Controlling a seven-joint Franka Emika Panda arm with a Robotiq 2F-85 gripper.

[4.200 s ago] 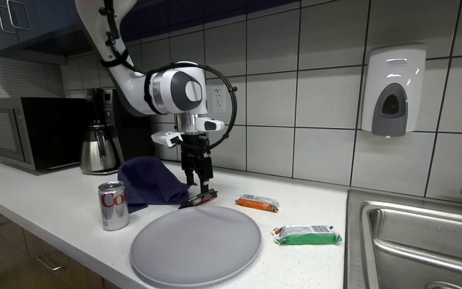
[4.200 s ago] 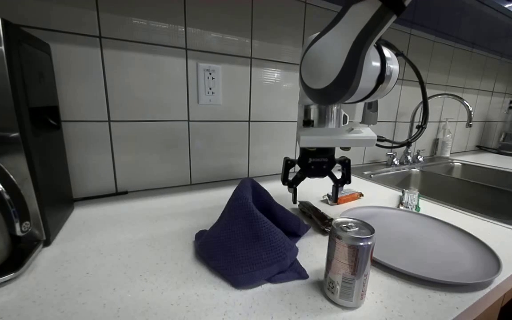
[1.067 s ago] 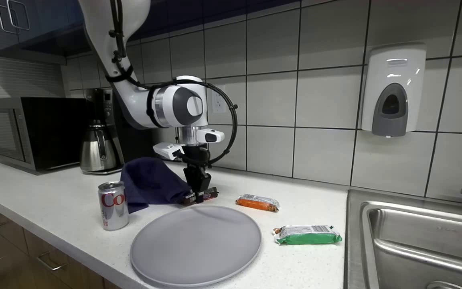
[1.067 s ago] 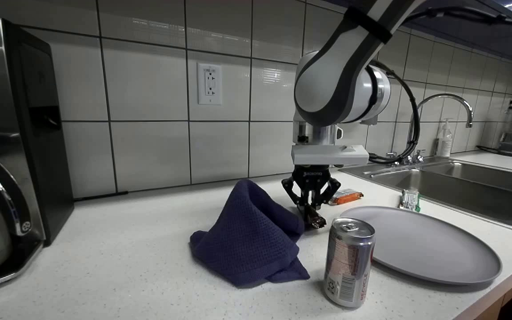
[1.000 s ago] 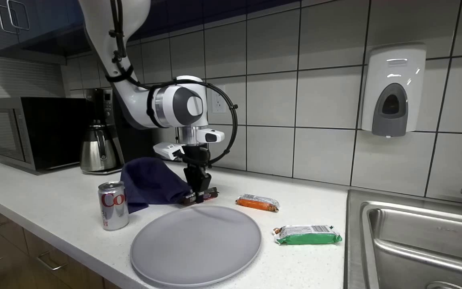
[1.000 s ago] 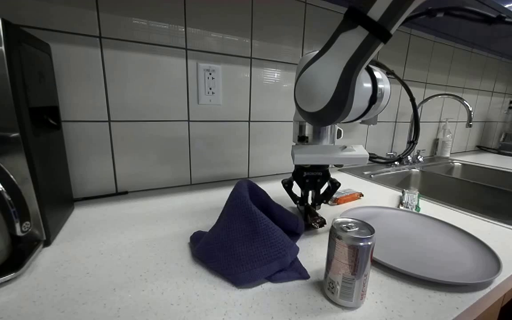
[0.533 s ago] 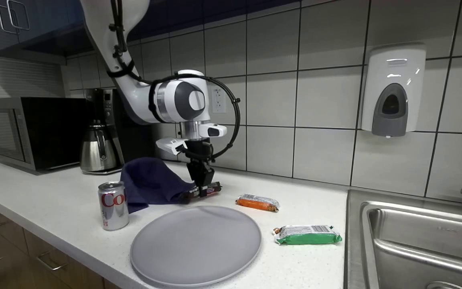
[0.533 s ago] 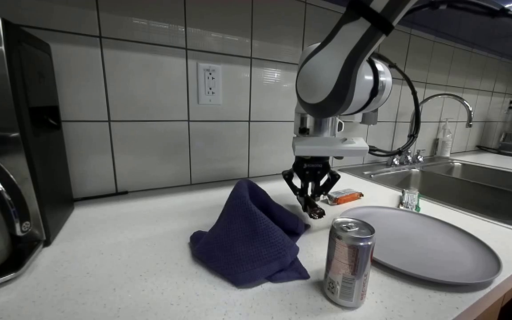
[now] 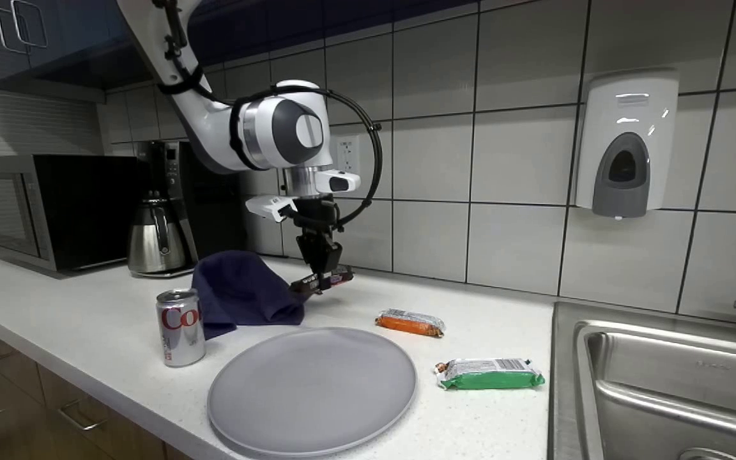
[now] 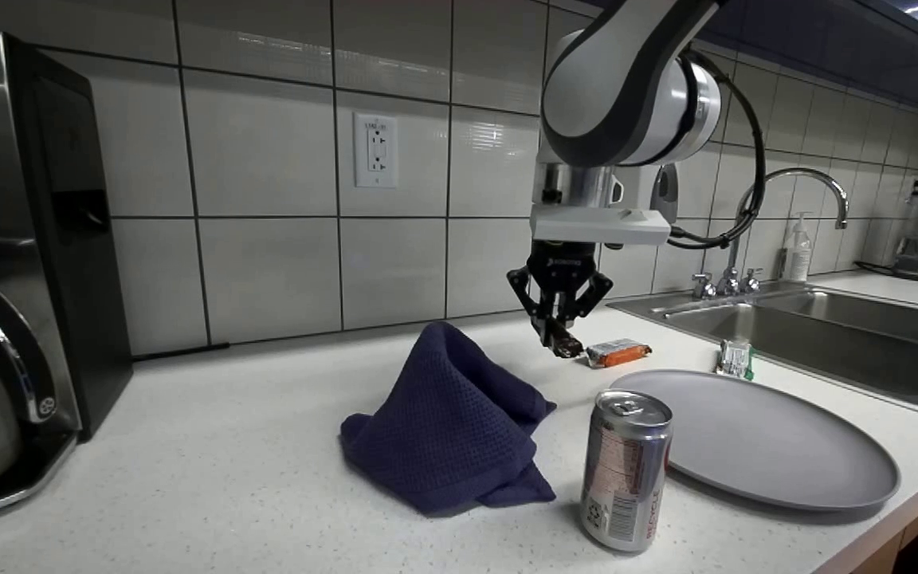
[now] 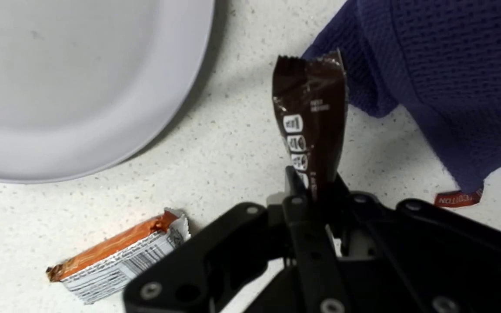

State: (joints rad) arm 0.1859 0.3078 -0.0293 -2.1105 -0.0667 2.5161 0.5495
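The dark-wrapped bar (image 11: pixel 313 108) is now off the tabletop (image 10: pixel 252 478): no longer resting just beside the towel (image 10: pixel 447 430), it hangs in the air, clear of the surface in both exterior views. The tool (image 10: pixel 553 320) grasps it, clenched about its middle, so the pick-up looks complete and the grip appears to bear the weight. The plate (image 9: pixel 314 393), the can (image 9: pixel 181 329), the orange-wrapped bar (image 11: pixel 115 256) and the green-wrapped bar (image 9: pixel 490 377) keep their places.

The dark-wrapped bar wears glossy brown film, creased and printed with white panels, flaring to a crimped, saw-toothed end; film this slick could slide if the pinch loosens. The towel is navy and waffle-woven, draped into a soft peak with a hollow fold, a red tag (image 11: pixel 457 199) showing at one corner. The plate is round and matte grey with a smooth raised rim; the can, shiny silver metal, stands upright near the towel. The orange-wrapped bar, a flat brick in crinkled wrapping, lies near the plate; the green-wrapped bar lies between the plate and the sink (image 9: pixel 569 383). Fine dark specks pepper the white tabletop
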